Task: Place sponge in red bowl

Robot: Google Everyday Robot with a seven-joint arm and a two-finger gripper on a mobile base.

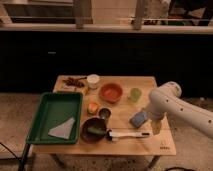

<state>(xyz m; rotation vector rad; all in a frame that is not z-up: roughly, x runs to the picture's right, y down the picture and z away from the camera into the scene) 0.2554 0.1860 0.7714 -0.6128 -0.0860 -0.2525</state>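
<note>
The blue sponge (pixel 138 118) lies flat on the wooden table (pixel 160 145), right of centre. The red bowl (pixel 111 92) stands toward the back middle of the table, up and to the left of the sponge. My white arm comes in from the right. Its gripper (pixel 156 125) hangs down just right of the sponge, close beside it. I cannot tell whether it touches the sponge.
A green tray (pixel 50 102) with a pale triangular cloth (pixel 62 130) fills the left side. A maroon bowl (pixel 94 130), a white-handled brush (pixel 127 134), a small orange fruit (pixel 92 107), a dark cup (pixel 104 113), a green cup (pixel 135 94) and a white cup (pixel 93 81) stand around the red bowl.
</note>
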